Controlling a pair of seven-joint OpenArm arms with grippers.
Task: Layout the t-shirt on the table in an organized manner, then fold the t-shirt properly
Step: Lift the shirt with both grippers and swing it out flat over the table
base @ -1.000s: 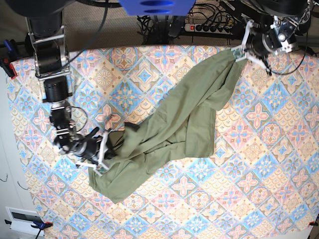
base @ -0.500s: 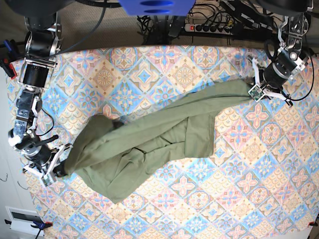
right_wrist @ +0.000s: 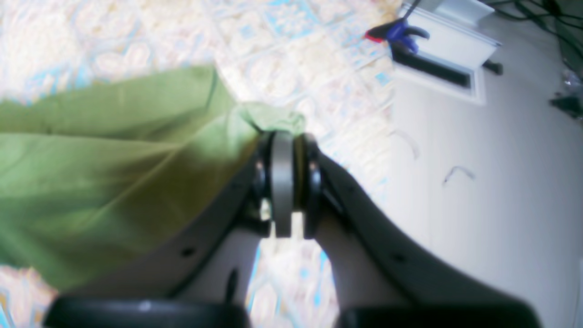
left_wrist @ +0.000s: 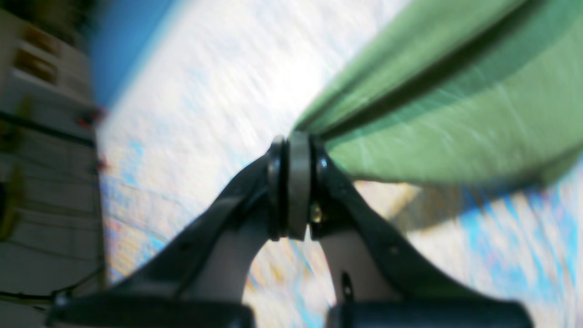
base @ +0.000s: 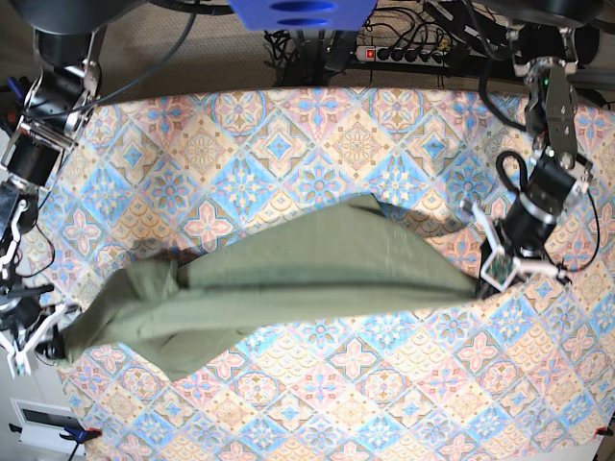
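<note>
Since a second ago the arms have swung apart; left hand (base: 500,274) and right hand (base: 40,348) each grip the t-shirt (base: 288,279), stretching it flat above the tabletop (base: 384,403).

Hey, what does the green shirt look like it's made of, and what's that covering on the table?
The t-shirt looks like soft matte woven or knit cotton: it sags and creases between the two grips without shine. The table seems covered in a thin printed cloth, flat and matte, with a tile pattern; fabric or vinyl is hard to tell.
</note>
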